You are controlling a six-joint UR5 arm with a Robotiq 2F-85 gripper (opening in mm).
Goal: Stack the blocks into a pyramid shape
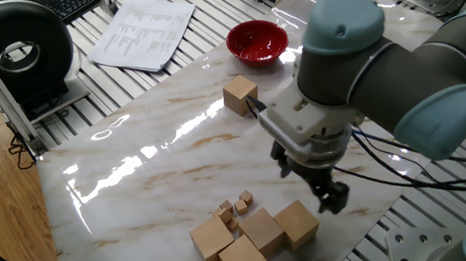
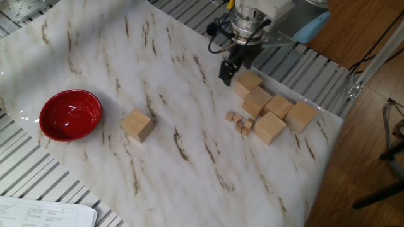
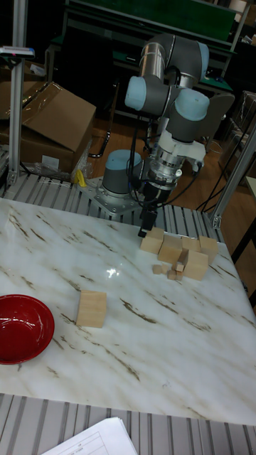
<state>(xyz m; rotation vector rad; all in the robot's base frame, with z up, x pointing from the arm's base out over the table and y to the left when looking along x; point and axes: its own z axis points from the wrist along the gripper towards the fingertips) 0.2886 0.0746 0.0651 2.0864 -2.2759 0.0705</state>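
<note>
Several large tan blocks lie flat in a cluster near the table edge, among them the end block [image 1: 296, 223] [image 2: 247, 82] [image 3: 151, 243] and its neighbour [image 1: 262, 231] [image 2: 257, 101]. No block rests on another, so no pyramid shape shows. One more block [image 1: 240, 94] [image 2: 137, 125] [image 3: 92, 308] stands alone toward the red bowl. My gripper [image 1: 312, 187] [image 2: 228, 70] [image 3: 146, 226] hovers just beside and above the end block, open and holding nothing.
The red bowl [image 1: 257, 42] [image 2: 71, 114] [image 3: 21, 328] sits at the far side of the marble table. Several tiny wooden cubes [image 1: 235, 207] [image 2: 240, 121] lie against the cluster. Printed papers [image 1: 142, 31] and a black spool [image 1: 17, 54] lie off the table.
</note>
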